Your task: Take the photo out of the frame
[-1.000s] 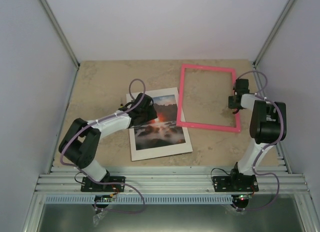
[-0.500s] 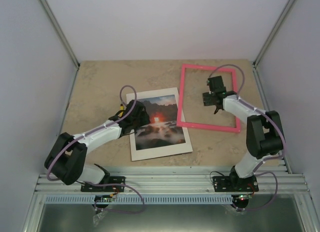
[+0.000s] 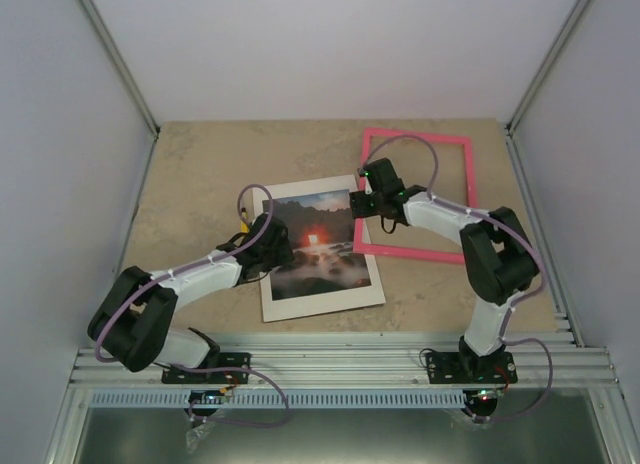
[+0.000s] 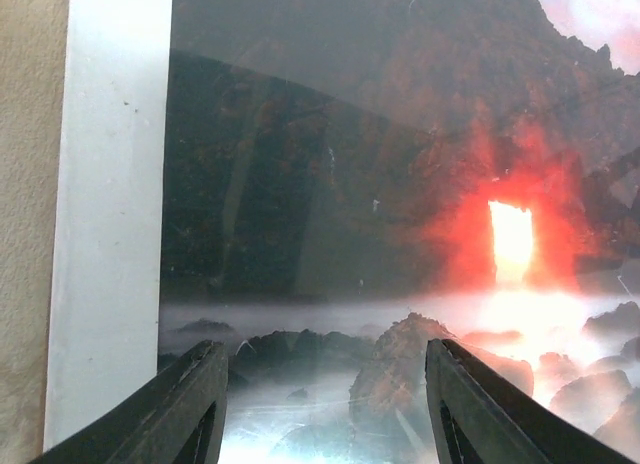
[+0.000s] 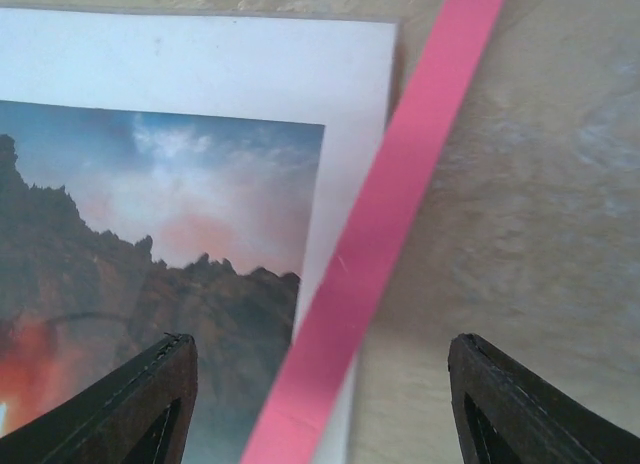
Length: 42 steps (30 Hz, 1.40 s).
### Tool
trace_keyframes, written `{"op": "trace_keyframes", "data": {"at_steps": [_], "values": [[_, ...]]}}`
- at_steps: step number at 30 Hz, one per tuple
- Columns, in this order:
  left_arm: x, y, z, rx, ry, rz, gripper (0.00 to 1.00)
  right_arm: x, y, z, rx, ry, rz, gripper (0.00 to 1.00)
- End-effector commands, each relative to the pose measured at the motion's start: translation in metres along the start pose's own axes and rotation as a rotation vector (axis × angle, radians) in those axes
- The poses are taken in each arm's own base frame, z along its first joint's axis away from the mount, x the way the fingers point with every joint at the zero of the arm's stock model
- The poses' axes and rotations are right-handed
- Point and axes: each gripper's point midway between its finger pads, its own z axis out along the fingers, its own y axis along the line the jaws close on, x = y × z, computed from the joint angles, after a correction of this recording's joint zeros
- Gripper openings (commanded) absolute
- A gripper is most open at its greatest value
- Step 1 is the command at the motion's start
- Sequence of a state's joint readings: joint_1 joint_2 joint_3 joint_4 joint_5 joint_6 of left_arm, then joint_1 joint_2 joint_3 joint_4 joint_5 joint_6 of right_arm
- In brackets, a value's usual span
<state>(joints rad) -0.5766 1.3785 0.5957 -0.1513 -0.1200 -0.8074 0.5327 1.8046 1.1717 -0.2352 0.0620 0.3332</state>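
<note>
Near the middle of the beige stone-patterned surface [image 3: 200,174], a little toward its near edge, the photo [image 3: 318,246] lies flat and face up inside a white mat border [image 3: 325,302], outside the frame [image 3: 430,254]. It shows dark rocks, white mist and a glowing red-orange sun. Toward the far right corner of the surface lies the thin pink frame, with bare surface showing through it. Its left bar crosses the right edge of the mat. One arm reaches in from the left, and the left tool [image 4: 325,369] hangs over the dark left part of the photo, fingers parted with nothing between them. Above the frame's left bar and the mat's far right corner, the right tool [image 5: 320,354] is spread wide, gripping nothing.
</note>
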Motion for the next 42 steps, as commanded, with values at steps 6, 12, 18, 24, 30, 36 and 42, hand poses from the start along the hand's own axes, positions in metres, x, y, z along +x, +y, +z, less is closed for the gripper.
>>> {"op": "trace_keyframes", "data": {"at_steps": [6,12,18,24,30,36,42], "values": [[-0.004,-0.002,0.001,0.023,-0.030,0.006,0.57,0.011,-0.004,0.037,0.103,0.057,0.029,0.61],[0.000,-0.003,0.006,0.029,-0.011,0.006,0.57,0.028,-0.016,0.042,0.156,0.097,0.015,0.47],[-0.002,-0.002,0.004,0.023,-0.023,0.007,0.57,0.047,-0.035,0.034,0.189,0.128,0.021,0.36],[-0.001,-0.001,0.006,0.018,-0.014,0.009,0.56,0.065,-0.055,0.013,0.201,0.131,0.043,0.29],[-0.004,-0.005,0.001,0.034,-0.020,0.001,0.56,0.085,-0.064,-0.003,0.209,0.138,0.037,0.30],[-0.009,-0.007,-0.013,0.062,-0.026,-0.027,0.57,0.073,-0.055,-0.027,0.161,0.082,-0.005,0.42],[-0.009,0.011,-0.026,0.009,-0.042,-0.065,0.58,0.082,-0.016,-0.048,0.070,0.079,-0.129,0.56]]}}
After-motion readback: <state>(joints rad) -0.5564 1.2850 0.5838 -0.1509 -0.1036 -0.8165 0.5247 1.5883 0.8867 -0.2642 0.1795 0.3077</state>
